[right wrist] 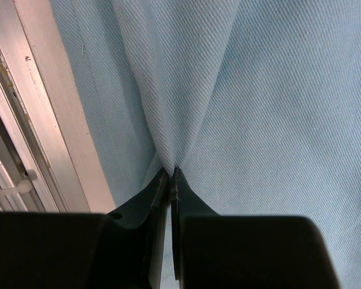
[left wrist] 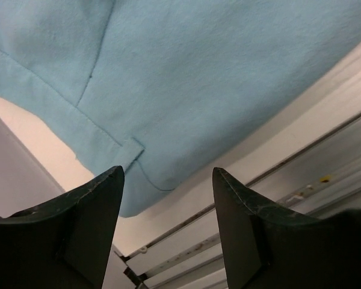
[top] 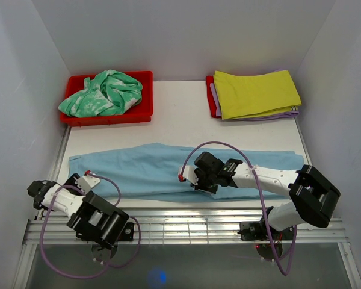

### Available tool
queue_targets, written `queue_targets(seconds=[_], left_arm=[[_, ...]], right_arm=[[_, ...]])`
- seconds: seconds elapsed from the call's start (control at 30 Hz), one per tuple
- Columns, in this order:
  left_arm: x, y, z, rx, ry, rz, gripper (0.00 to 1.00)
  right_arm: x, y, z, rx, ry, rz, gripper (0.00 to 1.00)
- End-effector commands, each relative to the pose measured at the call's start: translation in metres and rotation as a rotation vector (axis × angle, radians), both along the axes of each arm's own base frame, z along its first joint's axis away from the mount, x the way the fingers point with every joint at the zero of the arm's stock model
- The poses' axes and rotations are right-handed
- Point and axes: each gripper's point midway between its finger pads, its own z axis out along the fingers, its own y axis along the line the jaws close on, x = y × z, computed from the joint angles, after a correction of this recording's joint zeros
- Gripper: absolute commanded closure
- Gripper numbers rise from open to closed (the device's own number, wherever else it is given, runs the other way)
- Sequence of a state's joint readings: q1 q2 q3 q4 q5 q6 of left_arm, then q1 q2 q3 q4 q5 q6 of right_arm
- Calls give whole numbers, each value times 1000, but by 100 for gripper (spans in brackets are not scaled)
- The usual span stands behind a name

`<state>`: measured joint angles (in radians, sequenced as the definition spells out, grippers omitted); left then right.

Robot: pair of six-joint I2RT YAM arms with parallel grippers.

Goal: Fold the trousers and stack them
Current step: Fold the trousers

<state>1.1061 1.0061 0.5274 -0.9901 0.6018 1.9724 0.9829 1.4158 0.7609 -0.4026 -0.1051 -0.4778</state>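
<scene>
Gripping trousers (top: pixel 138 168) for the fold.
Pinched tight on their mid-length ridge with right gripper (right wrist: pixel 170 173); held wide and empty beside their left corner with left gripper (left wrist: pixel 168 173).

1. One pair of trousers (top: pixel 144 171)
2. Two grippers: the left gripper (left wrist: pixel 168 173) and the right gripper (right wrist: pixel 170 171)
3. Two red trays: the left tray (top: pixel 108 116) and the right tray (top: pixel 210 101)
4. One green-and-white garment (top: pixel 102 93)
5. One yellow-green cloth (top: pixel 256 93)
6. One lilac cloth (top: pixel 265 116)
7. One table (top: pixel 180 126)
</scene>
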Motion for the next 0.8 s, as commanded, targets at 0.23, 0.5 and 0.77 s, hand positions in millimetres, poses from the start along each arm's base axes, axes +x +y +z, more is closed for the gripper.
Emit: queue_targets(seconds=[0.23,0.5,0.77], left_arm=[[30,42,9,367,-90,-381,39],[28,38,14,353,-81,-394,60],[11,25,-2,334,-6,-452,38]], right_arm=[[-14,-22,-11,-60,58,-16,92],[-11,-22,-7,-50,55,-29,92],[-10,-22,-7,-46,58,-32,92]])
